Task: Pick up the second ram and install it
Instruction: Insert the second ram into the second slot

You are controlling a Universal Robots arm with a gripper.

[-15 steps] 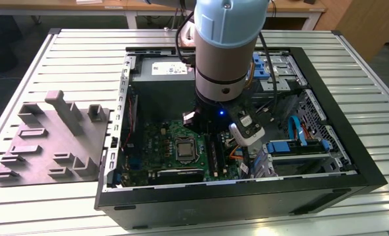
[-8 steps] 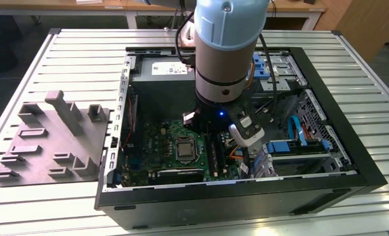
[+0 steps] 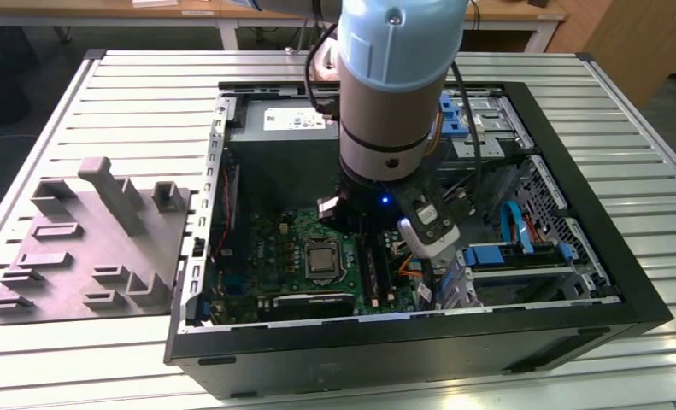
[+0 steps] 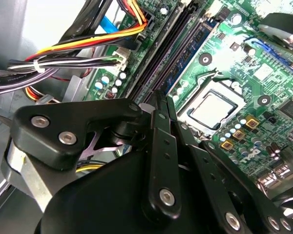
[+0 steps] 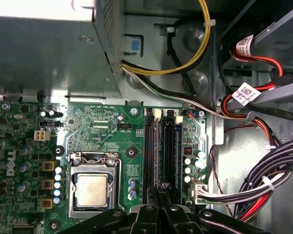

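Observation:
My gripper (image 4: 159,95) (image 5: 160,188) hangs inside the open computer case (image 3: 566,295), low over the long black slots (image 5: 154,146) beside the processor socket (image 5: 93,190) of the green motherboard (image 3: 275,256). Its two fingers are shut, pressed almost flat together, with the tips over the slots. A dark blue strip with small chips (image 4: 188,51) (image 5: 179,146) stands in a slot right by the tips. I cannot tell whether that strip is the second ram, nor whether anything thin sits between the fingers.
Bundled cables (image 5: 263,180) (image 4: 63,63) run close beside the slots. The power supply box (image 3: 280,128) fills the case's far end and a drive cage with blue clips (image 3: 520,256) its right side in the exterior view. A grey fixture plate (image 3: 87,248) lies on the slatted table (image 3: 144,94).

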